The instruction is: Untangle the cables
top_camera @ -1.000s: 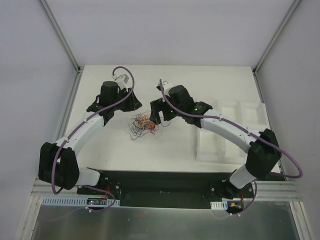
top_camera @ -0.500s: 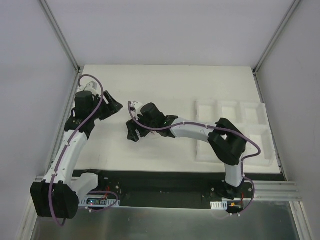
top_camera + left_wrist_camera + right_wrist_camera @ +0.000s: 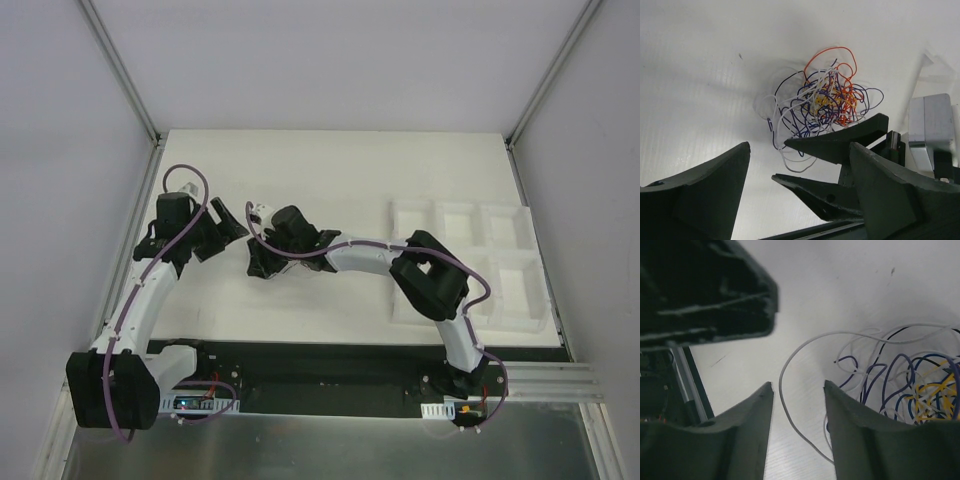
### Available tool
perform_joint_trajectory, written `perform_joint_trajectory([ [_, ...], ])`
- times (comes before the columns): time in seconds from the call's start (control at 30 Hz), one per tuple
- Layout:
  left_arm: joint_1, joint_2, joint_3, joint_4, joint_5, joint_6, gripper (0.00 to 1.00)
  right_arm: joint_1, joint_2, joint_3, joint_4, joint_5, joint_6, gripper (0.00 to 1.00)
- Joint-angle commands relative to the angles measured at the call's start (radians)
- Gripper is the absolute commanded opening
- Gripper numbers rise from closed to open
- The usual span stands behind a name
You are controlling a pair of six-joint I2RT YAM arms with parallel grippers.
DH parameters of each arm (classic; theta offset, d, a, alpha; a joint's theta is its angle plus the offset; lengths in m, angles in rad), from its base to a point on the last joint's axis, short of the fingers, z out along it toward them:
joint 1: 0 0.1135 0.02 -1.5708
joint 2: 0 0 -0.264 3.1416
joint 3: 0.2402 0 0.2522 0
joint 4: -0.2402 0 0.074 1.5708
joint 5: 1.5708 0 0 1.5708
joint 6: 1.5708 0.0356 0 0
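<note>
A: Biggest first. Same white desk [image 3: 350, 170], same foam tray [image 3: 478, 228] out on the right, no part in this yet.

B: Agreed. Then the arms. Had both crowded over the middle a second ago. Since then: swung the left arm [image 3: 140, 300] out toward the left edge, stretched the right arm [image 3: 370, 255] low across to the left of centre.

A: And the left end effector [image 3: 225, 228]?

B: Released. Opened up while backing off. Now spread wide with nothing between the fingers, near the other one and facing the cables [image 3: 827, 102].

A: The right end effector [image 3: 262, 266]?

B: Going the other way: narrowing, but not clenched. Parked right at the cables, hiding them from above.

A: So where to look for them?

B: On the desk, left of centre, under that right end effector. Seen from the left wrist as one knotted clump of orange, blue, yellow and pale wire. Not pulled apart anywhere.

A: Smallest thing?

B: One pale strand [image 3: 782, 390] looping out of the clump and running through the gap between the right fingers. Not pinched.

A: Meaning?

B: Probably a swap of roles: gave up the left grip, lining up a fresh one on that loose loop. Little real progress so far, judging by the clump.
</note>
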Motion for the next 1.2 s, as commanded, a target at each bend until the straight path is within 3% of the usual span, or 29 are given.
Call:
perform_joint_trajectory([
  [0.0,0.01,0.019,-0.015,-0.017,0.04,-0.054,0.8,0.005,-0.013,-0.003,0.09,-0.092,0.037,0.35],
  [0.07,0.01,0.031,-0.013,-0.016,0.058,-0.06,0.82,0.003,-0.036,-0.029,0.113,-0.116,0.057,0.06],
  [0.1,0.01,0.043,-0.012,-0.016,0.078,-0.052,0.82,-0.003,-0.057,-0.051,0.124,-0.129,0.075,0.0],
  [0.2,0.01,0.098,0.005,0.001,0.198,-0.019,0.8,-0.029,-0.171,-0.155,0.186,-0.155,0.119,0.0],
  [0.3,0.009,0.149,-0.007,0.094,0.365,-0.022,0.71,-0.063,-0.267,-0.235,0.22,-0.201,0.162,0.0],
  [0.43,-0.037,0.203,-0.024,0.206,0.451,-0.088,0.71,-0.078,-0.343,-0.279,0.24,-0.23,0.183,0.0],
  [0.63,-0.136,0.307,-0.007,0.269,0.415,-0.179,0.78,-0.081,-0.412,-0.284,0.234,-0.235,0.19,0.0],
  [0.8,-0.148,0.428,0.016,0.432,0.411,-0.307,0.75,-0.08,-0.493,-0.295,0.211,-0.224,0.179,0.0],
  [1.03,-0.156,0.609,0.019,0.666,0.384,-0.521,0.67,-0.077,-0.649,-0.22,0.095,-0.215,0.132,0.0],
  [1.17,-0.162,0.684,0.017,0.716,0.323,-0.571,0.52,-0.077,-0.694,-0.047,-0.02,-0.235,0.095,0.0],
])
